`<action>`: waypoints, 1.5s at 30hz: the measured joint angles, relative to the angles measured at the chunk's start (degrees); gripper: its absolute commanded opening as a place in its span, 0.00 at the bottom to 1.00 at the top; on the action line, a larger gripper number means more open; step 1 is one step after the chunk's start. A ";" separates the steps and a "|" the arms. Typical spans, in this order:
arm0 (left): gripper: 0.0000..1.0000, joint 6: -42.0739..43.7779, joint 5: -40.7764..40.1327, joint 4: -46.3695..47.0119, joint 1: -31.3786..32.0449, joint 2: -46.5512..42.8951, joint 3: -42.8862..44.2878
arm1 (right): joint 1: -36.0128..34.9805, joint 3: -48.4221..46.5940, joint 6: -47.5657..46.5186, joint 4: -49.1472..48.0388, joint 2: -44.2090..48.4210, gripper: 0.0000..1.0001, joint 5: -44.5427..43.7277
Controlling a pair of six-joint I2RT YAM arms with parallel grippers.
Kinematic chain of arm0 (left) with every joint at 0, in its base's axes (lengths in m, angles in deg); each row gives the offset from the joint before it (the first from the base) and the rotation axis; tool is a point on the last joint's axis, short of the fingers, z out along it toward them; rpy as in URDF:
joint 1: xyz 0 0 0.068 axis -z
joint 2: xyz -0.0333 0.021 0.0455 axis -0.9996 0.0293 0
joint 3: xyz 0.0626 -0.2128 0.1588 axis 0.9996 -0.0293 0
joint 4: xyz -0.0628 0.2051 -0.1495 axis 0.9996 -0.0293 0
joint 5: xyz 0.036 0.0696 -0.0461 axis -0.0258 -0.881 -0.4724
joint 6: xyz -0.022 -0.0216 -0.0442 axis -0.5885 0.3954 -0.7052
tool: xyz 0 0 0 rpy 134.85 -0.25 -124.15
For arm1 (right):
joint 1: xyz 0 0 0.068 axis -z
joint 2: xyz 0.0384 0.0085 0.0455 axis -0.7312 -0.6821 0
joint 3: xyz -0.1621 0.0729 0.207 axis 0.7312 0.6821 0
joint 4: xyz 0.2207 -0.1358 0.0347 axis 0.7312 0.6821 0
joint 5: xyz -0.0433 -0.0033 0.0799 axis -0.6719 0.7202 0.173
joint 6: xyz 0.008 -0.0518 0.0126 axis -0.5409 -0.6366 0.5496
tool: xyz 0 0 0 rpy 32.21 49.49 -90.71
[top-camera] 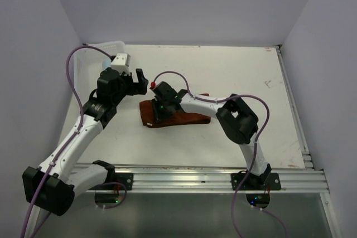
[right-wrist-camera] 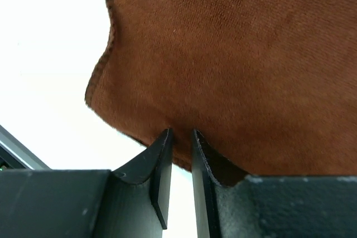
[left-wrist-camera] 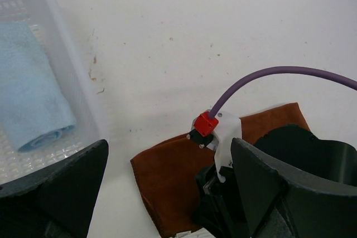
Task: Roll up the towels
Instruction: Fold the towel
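From above, the brown towel (top-camera: 192, 120) lies flat near the middle of the counter (top-camera: 240, 71). The right end effector (top-camera: 160, 112) is down on the towel's left part, and the left end effector (top-camera: 138, 81) hangs just beside it, toward the clear basket (top-camera: 103, 45) in the far left corner.

The left wrist view shows its fingers (left-wrist-camera: 61, 193) spread wide and holding nothing. A light blue towel (left-wrist-camera: 33, 104) lies in the basket, already rolled.

In the right wrist view the jaws are nearly together, opening at the brown towel's near edge — no grip on the hem yet.

As I judge it, one towel is done and stowed, while the brown one is not gripped yet — its whole roll is left to do.
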State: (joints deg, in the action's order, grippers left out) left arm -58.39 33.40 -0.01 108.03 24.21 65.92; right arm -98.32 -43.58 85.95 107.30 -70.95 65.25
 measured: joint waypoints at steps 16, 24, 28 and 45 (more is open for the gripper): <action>0.95 0.87 -2.93 0.11 0.00 -3.02 -0.22 | -0.61 1.88 -4.31 -2.19 3.10 0.28 -0.63; 0.95 0.87 -3.10 0.44 0.00 -3.04 -0.94 | 4.22 5.86 -3.82 1.86 14.49 0.23 -1.75; 0.95 0.85 -2.12 0.52 0.00 -2.78 -1.18 | 11.02 12.31 -2.36 2.47 25.68 0.16 -3.82; 0.95 0.94 4.74 1.84 2.34 1.31 -2.08 | 24.33 38.64 2.54 -0.44 37.44 0.06 -0.11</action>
State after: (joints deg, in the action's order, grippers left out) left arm -57.45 38.14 1.82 110.36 25.52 63.84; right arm -73.99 -4.94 88.48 106.87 -33.50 65.14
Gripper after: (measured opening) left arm 0.947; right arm 0.067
